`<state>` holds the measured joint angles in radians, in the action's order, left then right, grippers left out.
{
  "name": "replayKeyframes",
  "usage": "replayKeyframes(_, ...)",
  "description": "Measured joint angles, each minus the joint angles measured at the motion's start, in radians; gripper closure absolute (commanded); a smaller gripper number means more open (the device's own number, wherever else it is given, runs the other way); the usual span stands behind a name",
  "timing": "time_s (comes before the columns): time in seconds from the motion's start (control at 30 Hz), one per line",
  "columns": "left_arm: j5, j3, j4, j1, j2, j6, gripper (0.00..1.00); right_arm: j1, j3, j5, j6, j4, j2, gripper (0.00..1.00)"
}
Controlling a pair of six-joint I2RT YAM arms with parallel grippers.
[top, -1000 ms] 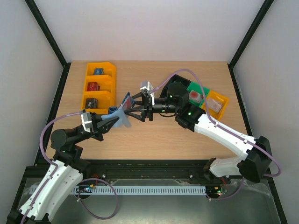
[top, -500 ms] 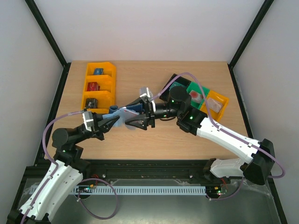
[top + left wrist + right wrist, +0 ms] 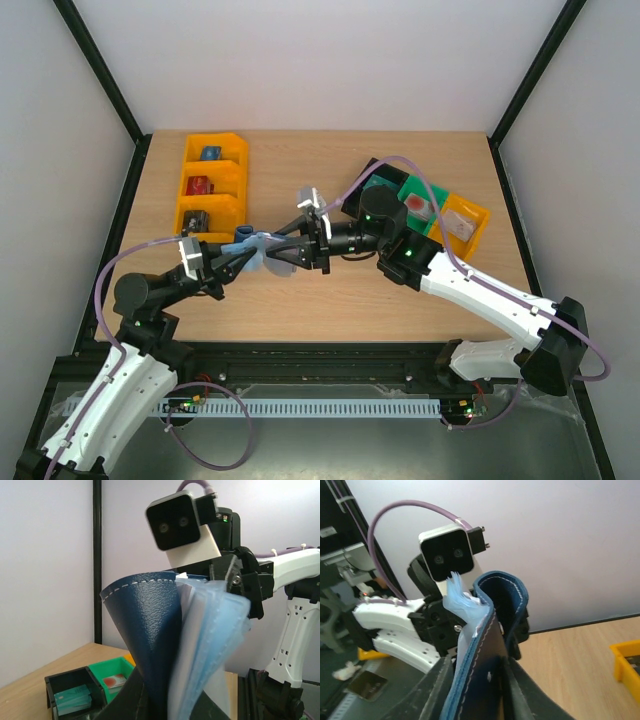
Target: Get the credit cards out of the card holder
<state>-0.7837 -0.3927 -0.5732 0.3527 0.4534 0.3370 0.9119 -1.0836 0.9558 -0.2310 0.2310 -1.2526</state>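
The card holder point(image 3: 262, 247) is held above the table between both grippers. My left gripper point(image 3: 243, 259) is shut on its lower edge; in the left wrist view its navy cover point(image 3: 150, 630) and pale blue inner panels point(image 3: 212, 630) fan up from my left gripper point(image 3: 167, 705). My right gripper point(image 3: 284, 254) is closing on the navy cover, which stands between the fingers of the right gripper point(image 3: 482, 690) in the right wrist view, with the card holder point(image 3: 492, 645) curling upward. The credit cards cannot be told apart from the pale panels point(image 3: 462, 602).
An orange bin point(image 3: 210, 188) with small items stands at the back left. A black bin point(image 3: 372, 186), a green bin point(image 3: 422, 200) and a yellow bin point(image 3: 462, 222) stand at the back right, behind the right arm. The black and green bins also show in the left wrist view point(image 3: 75, 690).
The right gripper moved slightly toward the front and began closing on the holder's cover. The raised holder flap came down between the two grippers.
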Motion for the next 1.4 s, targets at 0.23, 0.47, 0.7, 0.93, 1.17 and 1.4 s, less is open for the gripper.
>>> replayKeyframes(0.23,0.011,0.002,0.012,0.000,-0.002,-0.007,0.71,0.000,0.000,-0.082,-0.021,-0.019,0.001,0.98)
replayKeyframes(0.47,0.093,0.015,0.093,-0.005,-0.006,-0.121,0.25,0.004,0.000,-0.179,-0.084,-0.034,-0.003,0.98)
replayKeyframes(0.7,0.101,0.021,0.124,0.014,0.013,-0.219,0.20,0.034,-0.005,-0.229,-0.111,-0.033,-0.039,0.98)
replayKeyframes(0.93,0.077,0.022,0.145,0.031,0.020,-0.247,0.48,0.051,-0.021,-0.249,-0.110,-0.042,-0.062,0.98)
replayKeyframes(1.17,0.023,0.022,0.158,0.029,0.014,-0.226,0.98,0.050,-0.023,-0.258,-0.082,-0.065,-0.061,0.68)
replayKeyframes(1.4,0.013,0.022,0.155,0.006,0.000,-0.115,0.98,0.040,0.003,-0.282,0.014,-0.127,0.050,0.33)
